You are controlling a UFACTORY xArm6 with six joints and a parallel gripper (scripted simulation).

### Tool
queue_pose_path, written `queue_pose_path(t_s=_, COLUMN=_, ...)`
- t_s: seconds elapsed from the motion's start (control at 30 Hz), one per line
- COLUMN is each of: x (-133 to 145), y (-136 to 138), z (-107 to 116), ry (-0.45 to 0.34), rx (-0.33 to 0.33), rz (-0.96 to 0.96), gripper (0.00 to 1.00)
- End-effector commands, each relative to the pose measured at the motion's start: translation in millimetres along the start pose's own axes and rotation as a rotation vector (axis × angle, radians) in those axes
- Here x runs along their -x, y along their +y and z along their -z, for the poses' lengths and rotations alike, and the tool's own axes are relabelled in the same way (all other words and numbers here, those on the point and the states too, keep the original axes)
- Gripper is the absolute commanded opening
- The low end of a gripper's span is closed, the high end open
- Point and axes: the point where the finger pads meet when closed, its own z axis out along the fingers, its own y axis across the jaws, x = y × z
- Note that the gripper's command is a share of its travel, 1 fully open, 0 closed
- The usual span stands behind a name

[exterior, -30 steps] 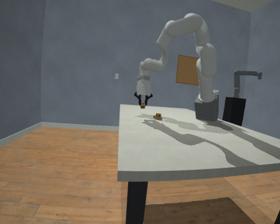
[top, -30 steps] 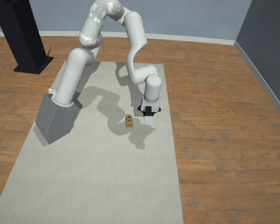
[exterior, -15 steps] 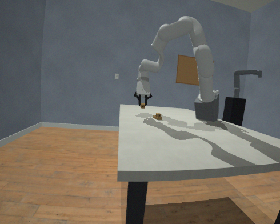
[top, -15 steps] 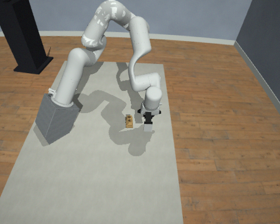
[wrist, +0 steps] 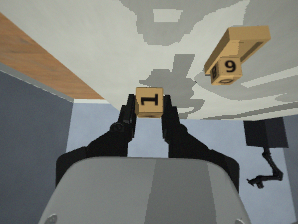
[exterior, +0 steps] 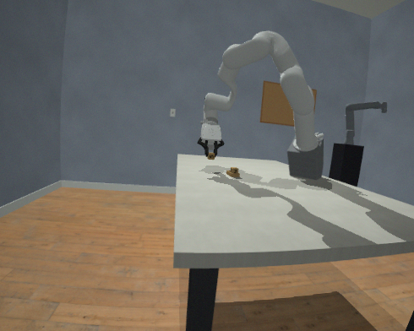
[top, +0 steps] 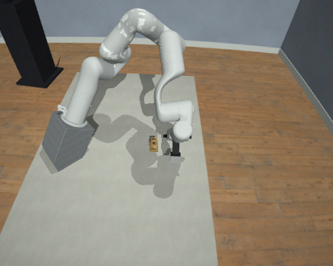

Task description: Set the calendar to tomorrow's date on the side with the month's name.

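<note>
The calendar's tray (top: 154,150) (exterior: 232,174) (wrist: 250,34) was seen on the table (top: 108,210) (exterior: 257,228) (wrist: 75,50), left of the gripper (top: 178,137) (exterior: 211,154) (wrist: 149,104) in the top view, with one cube (top: 153,141) (exterior: 234,170) (wrist: 227,72) carried at one end. The "1" cube (exterior: 211,156) (wrist: 149,100) was clamped between the jaws, above the table.

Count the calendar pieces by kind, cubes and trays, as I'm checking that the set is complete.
Cubes: 2, one in the gripper, one at the tray
Trays: 1, the wooden tray on the table
Total: 3
</note>
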Motion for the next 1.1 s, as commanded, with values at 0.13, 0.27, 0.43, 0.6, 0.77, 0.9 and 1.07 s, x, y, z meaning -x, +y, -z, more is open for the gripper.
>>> queue_pose_path(t_s=0.13, x=0, y=-2, z=1, ry=-0.015, rx=0.001, rz=0.004, gripper=0.27)
queue_pose_path(t_s=0.27, x=0, y=-2, z=1, ry=-0.015, rx=0.001, rz=0.004, gripper=0.27)
queue_pose_path(t_s=0.43, x=-1, y=-2, z=1, ry=-0.015, rx=0.001, rz=0.004, gripper=0.27)
queue_pose_path(t_s=0.6, x=-2, y=-2, z=-1, ry=-0.015, rx=0.001, rz=0.004, gripper=0.27)
queue_pose_path(t_s=0.77, x=-4, y=-2, z=-4, ry=-0.015, rx=0.001, rz=0.004, gripper=0.27)
queue_pose_path(t_s=0.9, x=-5, y=-2, z=-6, ry=-0.015, rx=0.001, rz=0.004, gripper=0.27)
queue_pose_path(t_s=1.07, x=-9, y=-2, z=-12, ry=-0.015, rx=0.001, rz=0.004, gripper=0.27)
